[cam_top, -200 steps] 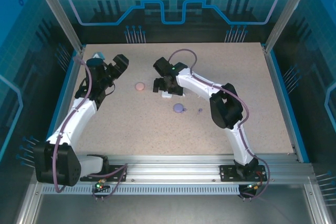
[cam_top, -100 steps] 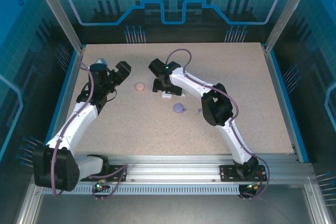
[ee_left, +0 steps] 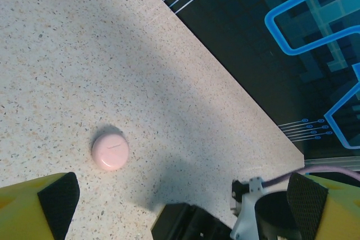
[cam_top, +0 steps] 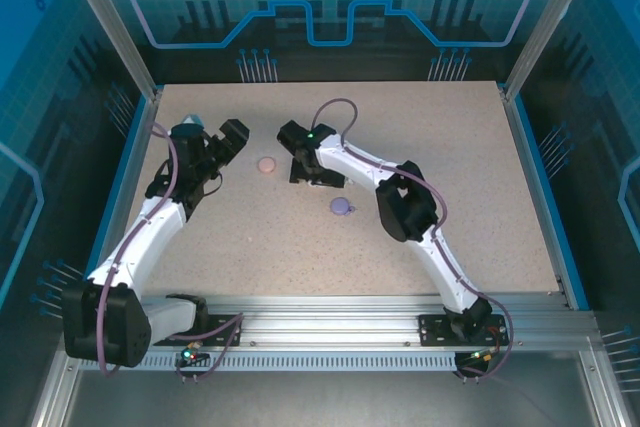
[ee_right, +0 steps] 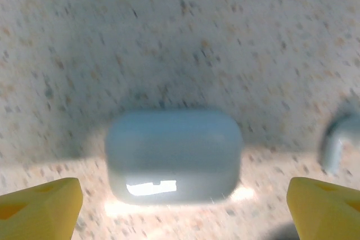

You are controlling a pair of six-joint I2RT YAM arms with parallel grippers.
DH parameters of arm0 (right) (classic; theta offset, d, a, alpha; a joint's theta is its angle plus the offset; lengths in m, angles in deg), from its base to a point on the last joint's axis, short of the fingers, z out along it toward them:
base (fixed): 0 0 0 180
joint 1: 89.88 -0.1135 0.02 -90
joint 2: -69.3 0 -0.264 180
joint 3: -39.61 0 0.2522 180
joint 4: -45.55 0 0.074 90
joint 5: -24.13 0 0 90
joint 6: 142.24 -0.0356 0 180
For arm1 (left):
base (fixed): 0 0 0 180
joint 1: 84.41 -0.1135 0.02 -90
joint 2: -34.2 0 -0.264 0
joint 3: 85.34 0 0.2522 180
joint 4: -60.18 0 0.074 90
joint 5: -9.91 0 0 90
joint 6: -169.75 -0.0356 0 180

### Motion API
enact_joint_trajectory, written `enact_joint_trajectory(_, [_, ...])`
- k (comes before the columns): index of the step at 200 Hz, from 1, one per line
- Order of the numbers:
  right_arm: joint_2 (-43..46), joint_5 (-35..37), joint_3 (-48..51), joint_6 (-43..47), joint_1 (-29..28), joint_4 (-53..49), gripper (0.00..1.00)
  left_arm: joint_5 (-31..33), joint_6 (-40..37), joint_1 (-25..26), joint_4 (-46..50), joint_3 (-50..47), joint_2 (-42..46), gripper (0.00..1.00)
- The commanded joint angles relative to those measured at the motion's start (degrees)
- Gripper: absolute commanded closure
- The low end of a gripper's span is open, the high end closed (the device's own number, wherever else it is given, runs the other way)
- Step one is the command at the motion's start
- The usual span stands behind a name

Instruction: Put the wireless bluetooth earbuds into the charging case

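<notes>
I see the pale case [ee_right: 173, 155] lying flat in the right wrist view, its long side running across between the 2 yellow fingertips [ee_right: 39, 209]. The right gripper [ee_right: 181, 200] hangs over it with its jaws spread wide, 1 tip on each side of the pale case. Neither tip touches it, and the gripper holds nothing. Just right of the pale case, and apart from it, lies a small pale curved piece [ee_right: 336, 144]. It is too blurred for me to say whether it is 1 of the earbuds.

From above, the purple case [cam_top: 341, 207] sits near the pale case, toward the arm bases and a little to the right. The pink case [cam_top: 266, 164] lies to the left of the pale case. The left gripper [cam_top: 228, 137] is farther left, beyond the pink case, with its jaws wide apart and empty. In the left wrist view the pink case [ee_left: 110, 150] rests ahead of the left-hand finger and touches neither finger.

Everything rests on a speckled beige table [cam_top: 450, 127] with a blue border. Around it stand dark walls [cam_top: 330, 17] with glowing blue circuit lines, and an aluminium rail [cam_top: 330, 332] carries both arm bases.
</notes>
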Motion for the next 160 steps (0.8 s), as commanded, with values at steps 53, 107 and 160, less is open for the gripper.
enact_joint_trajectory(53, [20.4,-2.9,27.3,-2.7,0.8,12.6,0.02,-2.9,-0.3,0.9,0.9,-0.7,2.2,0.01])
enact_joint_trajectory(107, [17.9,-8.6,31.4,-1.6,1.9,19.1,0.02,-3.0,-0.7,3.2,0.5,-0.5,1.5,0.01])
enact_joint_trajectory(160, [15.5,-10.9,30.4,0.2,1.3,19.8,0.02,-2.6,-0.9,4.5,0.2,-0.3,1.2,0.01])
